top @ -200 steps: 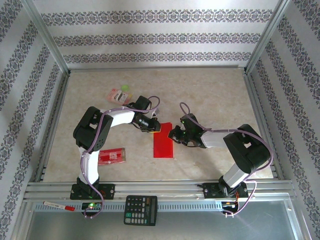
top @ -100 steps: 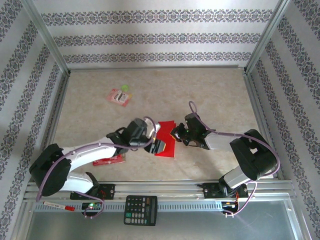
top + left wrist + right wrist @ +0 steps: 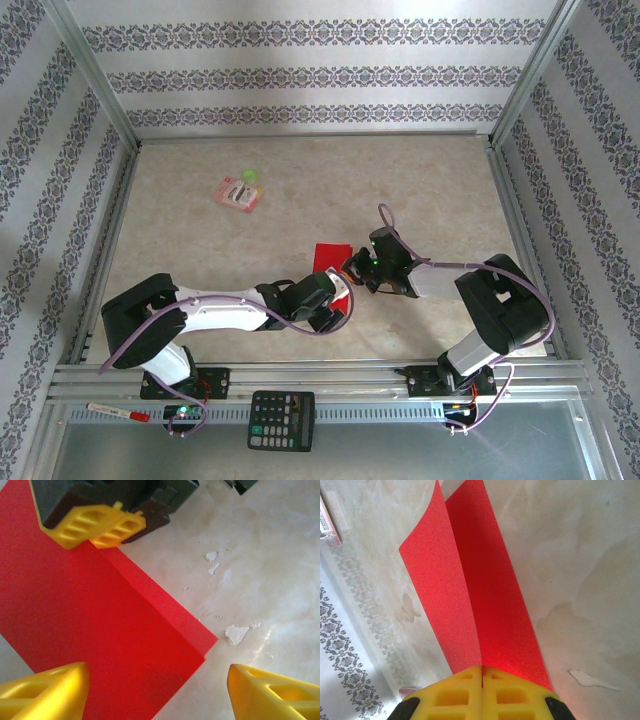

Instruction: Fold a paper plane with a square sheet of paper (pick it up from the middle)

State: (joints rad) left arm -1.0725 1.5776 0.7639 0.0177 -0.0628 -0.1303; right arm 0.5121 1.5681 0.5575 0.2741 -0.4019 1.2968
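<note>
Left arm: We saw it rise from its base at the near left, the elbow pushed out to the left. The white forearm lay low across the table, reaching right towards the middle.
Left gripper (image 3: 336,302): Its jaws stood wide apart and held nothing. In the left wrist view its yellow fingertips (image 3: 45,690) sat at the two bottom corners. The near corner of the paper lay in the gap between them, and we could not tell whether either tip touched it.
Red paper (image 3: 329,255): It lay near the middle of the marble table (image 3: 430,190), folded over into a narrow rectangle. From above, its far end showed beyond the two grippers. In the right wrist view the left layer stood up like a flap while the right layer lay flat, and the two ran together at the grip.
Right gripper (image 3: 352,268): Its yellow fingers were pressed tight together on the paper's edge, pinching it. In the left wrist view the closed tips sat on the far edge of the paper.
Right arm: It rose from its base at the near right, the elbow bent out to the right. The forearm angled left, with the wrist tipped down at the paper.
Elsewhere: A small packet (image 3: 238,193) lay far back on the left, well apart from the paper. A calculator (image 3: 281,420) rested on the front rail between the bases, and white chips (image 3: 237,632) marked the table beside the paper's corner.
</note>
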